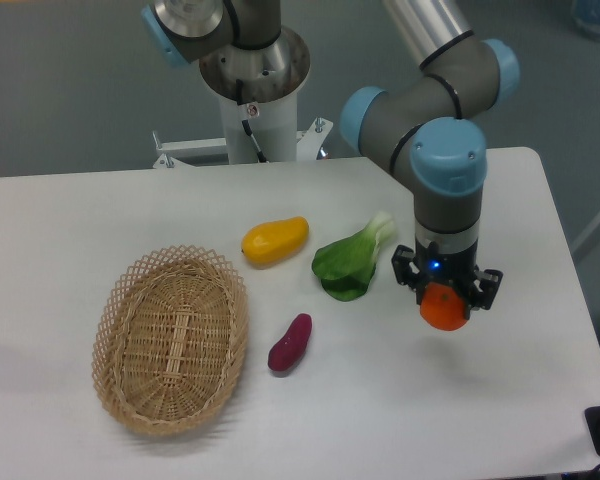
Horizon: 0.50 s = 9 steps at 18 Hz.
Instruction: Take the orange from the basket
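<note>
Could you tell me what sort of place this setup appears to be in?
Probably a robotics lab: an arm on a pedestal at a white table, its gripper holding an orange, with a basket nearby.

**Orange held in the gripper, well clear of the basket**

The gripper (pixel 446 297) points straight down at about 4 o'clock from the table's middle, its two fingers clamped on the orange (pixel 444 307), which bulges out below them. A blue light glows on the gripper body. The basket (pixel 170 336) lies at 8 o'clock on the white table (pixel 80 220), with nothing visible in it. Between the two lie a yellow fruit (pixel 275 240) at 12 o'clock, a leafy green vegetable (pixel 352 261) just beside the gripper, and a purple sweet potato (pixel 290 343) at 6 o'clock.
</note>
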### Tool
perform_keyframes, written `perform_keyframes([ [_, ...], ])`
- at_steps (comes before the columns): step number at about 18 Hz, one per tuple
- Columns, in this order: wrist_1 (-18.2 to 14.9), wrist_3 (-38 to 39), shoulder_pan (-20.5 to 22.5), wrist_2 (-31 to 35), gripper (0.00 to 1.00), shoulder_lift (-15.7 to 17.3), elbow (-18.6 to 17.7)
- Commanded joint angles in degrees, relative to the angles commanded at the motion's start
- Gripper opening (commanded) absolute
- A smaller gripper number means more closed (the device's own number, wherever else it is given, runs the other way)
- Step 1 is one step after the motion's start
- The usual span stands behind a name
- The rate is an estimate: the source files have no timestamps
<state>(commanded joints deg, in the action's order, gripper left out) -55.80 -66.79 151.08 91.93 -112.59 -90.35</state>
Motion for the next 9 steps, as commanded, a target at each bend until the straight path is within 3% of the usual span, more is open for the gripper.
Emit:
perform_keyframes([
  [9, -0.6, -1.5, 0.9, 0.0, 0.28, 0.0, 0.1],
])
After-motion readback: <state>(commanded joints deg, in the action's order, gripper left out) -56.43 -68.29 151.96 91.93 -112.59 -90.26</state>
